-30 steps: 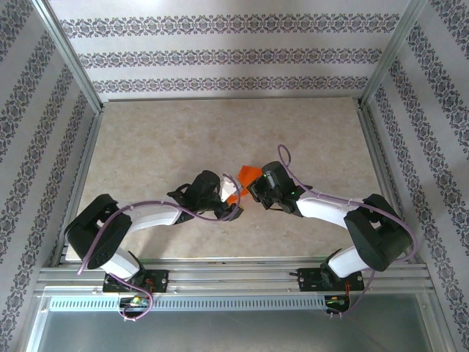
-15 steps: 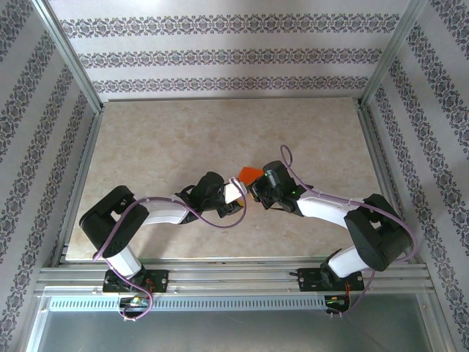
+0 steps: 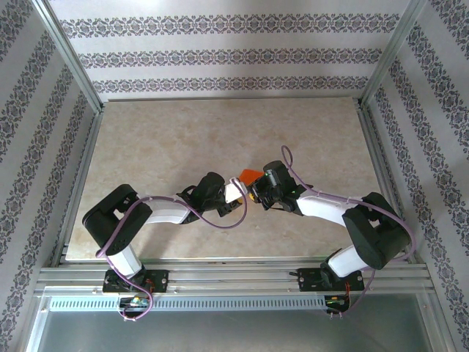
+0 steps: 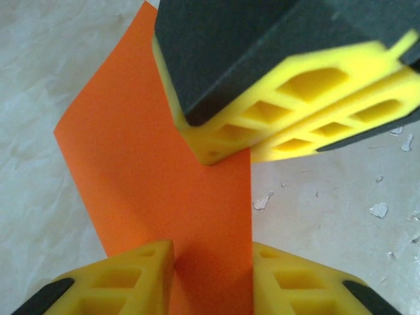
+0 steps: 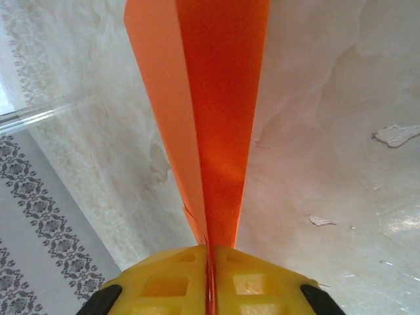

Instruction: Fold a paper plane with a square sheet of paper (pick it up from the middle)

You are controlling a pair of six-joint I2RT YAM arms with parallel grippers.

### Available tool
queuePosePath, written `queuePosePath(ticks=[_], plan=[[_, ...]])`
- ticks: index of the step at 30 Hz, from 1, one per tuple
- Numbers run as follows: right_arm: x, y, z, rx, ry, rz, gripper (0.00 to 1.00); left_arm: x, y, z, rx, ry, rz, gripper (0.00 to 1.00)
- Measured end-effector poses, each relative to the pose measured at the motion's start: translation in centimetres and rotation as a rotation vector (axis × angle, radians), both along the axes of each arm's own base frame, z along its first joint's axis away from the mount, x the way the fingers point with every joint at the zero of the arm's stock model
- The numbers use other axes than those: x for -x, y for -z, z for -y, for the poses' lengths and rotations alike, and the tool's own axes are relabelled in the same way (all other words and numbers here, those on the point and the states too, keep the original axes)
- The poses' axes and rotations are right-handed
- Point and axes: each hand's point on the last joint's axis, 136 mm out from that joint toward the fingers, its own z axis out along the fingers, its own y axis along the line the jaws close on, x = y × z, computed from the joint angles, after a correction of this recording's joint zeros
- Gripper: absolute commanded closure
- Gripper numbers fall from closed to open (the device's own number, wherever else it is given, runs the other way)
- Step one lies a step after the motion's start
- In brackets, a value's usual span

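Right gripper (image 5: 210, 259) is clamped on the folded paper sheet (image 5: 220, 98), which runs out beyond its fingertips. Left gripper (image 4: 213, 269) has slid in since a second ago and narrowed. The sheet sits between its fingers (image 4: 141, 275); can't tell if it's pinched yet. Likely a regrip for the next crease.

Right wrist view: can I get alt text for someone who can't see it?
A folded orange paper is pinched at its narrow end between the two yellow fingertips of the right gripper at the bottom of the frame, and widens toward the top. Behind it lies a pale marbled table, with patterned wallpaper at lower left.
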Motion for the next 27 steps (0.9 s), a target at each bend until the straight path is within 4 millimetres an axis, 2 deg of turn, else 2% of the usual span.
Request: queuePosePath(ticks=[6,13,20,27], plan=[[-0.2,0.0,0.3,-0.007,0.007,-0.005,0.62,-0.2,-0.2,0.1,0.008,-0.002,0.009,0.80],[-0.9,-0.4,2.1,0.018,0.035,0.006,0.38,0.0,0.2,0.1,0.024,-0.020,-0.019,0.88],[-1.7,-2.4,4.6,0.076,0.031,0.107,0.31,0.1,0.2,0.2,0.075,-0.065,-0.080,0.89],[-1.2,-2.4,6.1,0.201,-0.084,0.206,0.25,0.5,0.7,0.1,0.129,-0.131,-0.172,0.90]])
